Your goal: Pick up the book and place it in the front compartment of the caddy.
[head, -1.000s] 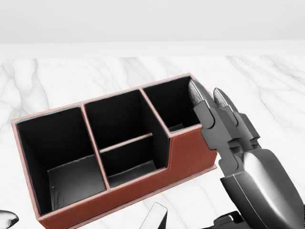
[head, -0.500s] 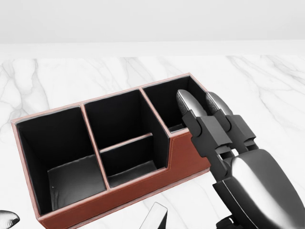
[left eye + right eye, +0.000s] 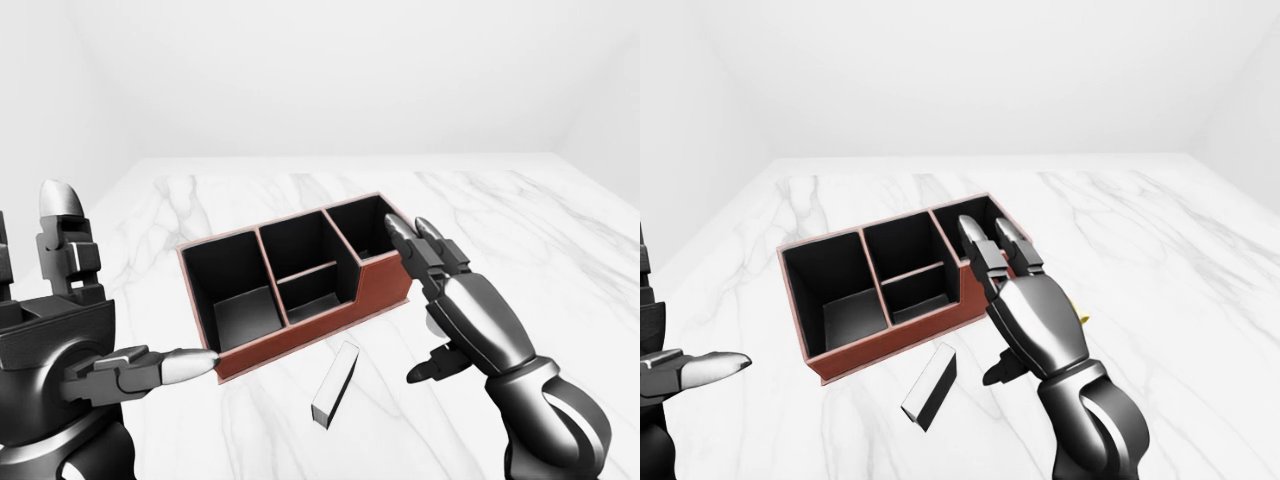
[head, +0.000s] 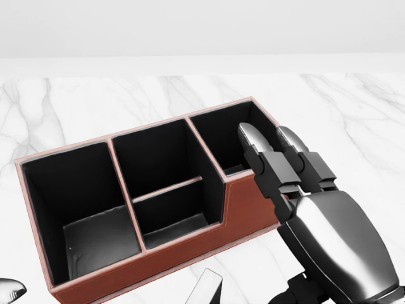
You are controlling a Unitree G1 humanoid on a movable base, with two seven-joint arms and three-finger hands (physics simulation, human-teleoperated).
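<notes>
The caddy [image 3: 385, 285] is a red-brown leather box with black compartments inside; it stands at the middle of the white marble table. Its middle section is split by a low divider. The book [image 3: 335, 384], a thin grey slab, lies flat on the table just below the caddy, with neither hand touching it. My right hand [image 3: 412, 300] hovers open at the caddy's right end, fingers [image 4: 253, 142] over the right compartment and thumb spread low, right of the book. My left hand [image 3: 125, 285] is open at the left, with one finger [image 3: 185, 366] pointing at the caddy's lower left corner.
The marble table [image 3: 520, 230] runs wide to the right and above the caddy, ending at plain white walls. A small yellow bit [image 3: 1083, 315] peeks out right of my right hand; what it is cannot be told.
My right hand has drawn down and toward me, its fingertips dropping lower over the caddy's right compartment and its back rising. Caddy, book and left hand have not moved.
</notes>
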